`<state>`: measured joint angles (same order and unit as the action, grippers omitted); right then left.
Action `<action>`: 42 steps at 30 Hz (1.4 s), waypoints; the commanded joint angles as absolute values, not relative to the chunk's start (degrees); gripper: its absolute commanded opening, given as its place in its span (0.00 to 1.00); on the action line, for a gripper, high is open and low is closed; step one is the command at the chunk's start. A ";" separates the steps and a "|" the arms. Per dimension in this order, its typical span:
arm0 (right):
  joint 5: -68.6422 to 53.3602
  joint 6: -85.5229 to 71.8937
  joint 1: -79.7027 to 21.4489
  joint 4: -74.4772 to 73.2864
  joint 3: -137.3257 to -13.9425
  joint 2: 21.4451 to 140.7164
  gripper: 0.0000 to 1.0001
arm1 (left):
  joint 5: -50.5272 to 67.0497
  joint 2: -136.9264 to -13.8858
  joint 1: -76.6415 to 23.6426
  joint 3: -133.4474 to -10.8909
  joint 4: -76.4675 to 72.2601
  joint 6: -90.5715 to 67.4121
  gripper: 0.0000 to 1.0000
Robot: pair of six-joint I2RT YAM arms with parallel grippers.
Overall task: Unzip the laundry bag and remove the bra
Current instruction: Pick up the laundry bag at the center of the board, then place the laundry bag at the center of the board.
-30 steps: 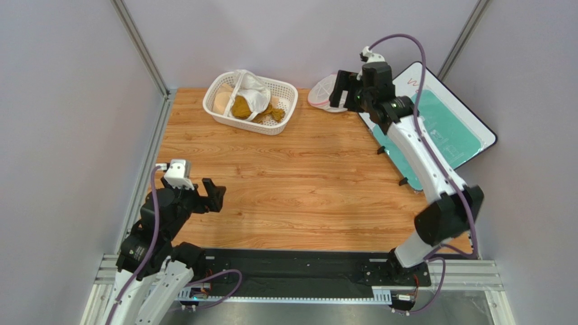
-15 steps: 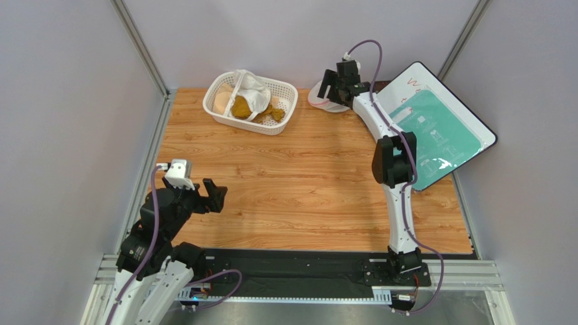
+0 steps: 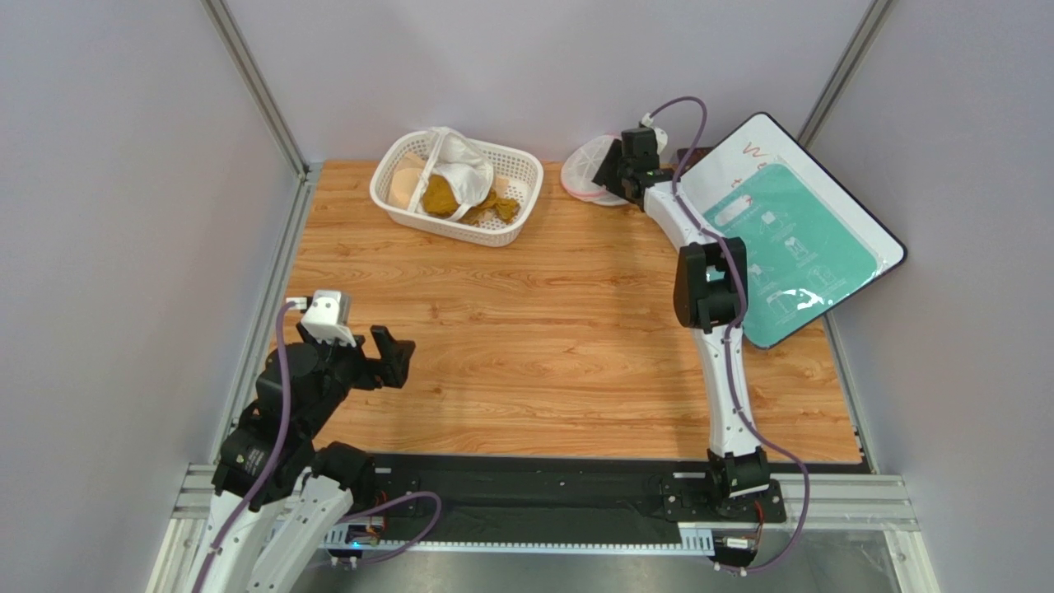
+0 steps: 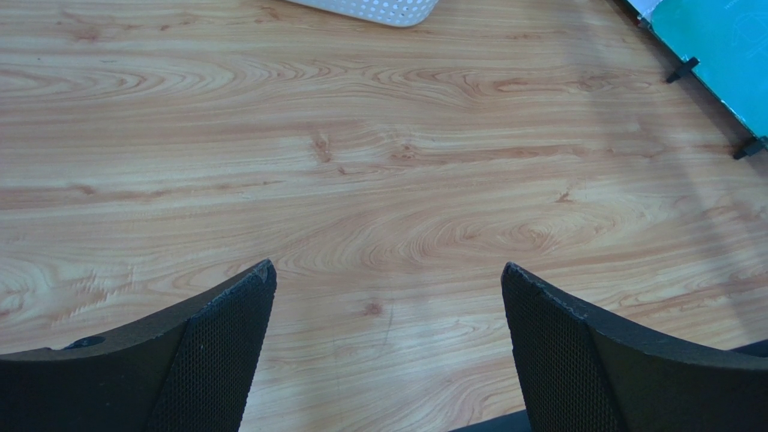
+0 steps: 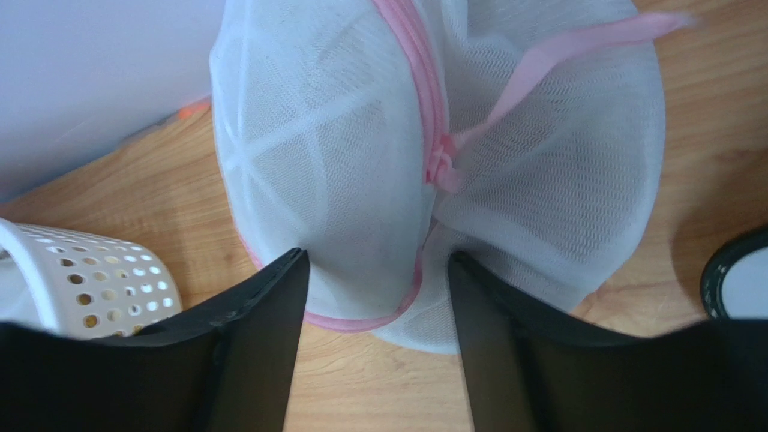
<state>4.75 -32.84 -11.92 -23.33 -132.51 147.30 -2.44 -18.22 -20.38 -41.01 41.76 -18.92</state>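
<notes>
The laundry bag is being supported at the far edge of the desk, close to the back wall. It is flanked by the white lattice basket on one side and, on the other, the teal board being leaned against the right wall. The bag is being straddled at its lower edge by the right jaws. They are being held partly apart, one on each side, and the white mesh between them is not yet being pressed by either inner face. No firm pinch is being made yet.

In the right wrist view the pink zipper trim is being shown running down the middle of the bag to its slider. From there a pink ribbon is being trailed up to the right. Nothing inside is being revealed through the mesh.

A mustard-brown cloth and a white cloth are being carried in the basket. The left jaws are being held wide apart, gripping nothing, above bare wood at the near left of the desk, well apart from the bag.
</notes>
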 commanded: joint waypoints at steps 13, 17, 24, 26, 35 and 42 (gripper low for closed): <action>0.88 -32.35 -11.78 -10.46 -120.33 137.12 0.00 | -2.99 -18.81 -20.21 -41.66 40.52 -18.54 1.00; -1.67 -31.29 -11.78 -6.78 -111.91 130.53 0.00 | -3.16 -18.72 -20.21 -41.66 40.61 -18.46 1.00; -4.83 -31.72 -11.95 -7.56 -100.12 116.21 0.00 | -3.60 -18.28 -20.21 -41.84 40.78 -18.54 1.00; -6.32 -32.34 -12.04 -6.69 -95.82 110.69 0.00 | -3.60 -18.28 -20.30 -41.75 40.78 -18.54 1.00; -6.68 -29.19 -19.93 -7.02 -74.54 86.00 0.00 | -3.60 -18.28 -20.30 -41.84 40.87 -18.63 1.00; -5.89 -28.56 -29.26 -11.42 -62.07 68.13 0.00 | -3.60 -18.37 -20.30 -41.84 40.87 -18.54 1.00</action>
<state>-6.07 -30.13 -25.52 -10.24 -67.11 77.38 -3.49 -18.44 -20.38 -41.01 41.80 -18.94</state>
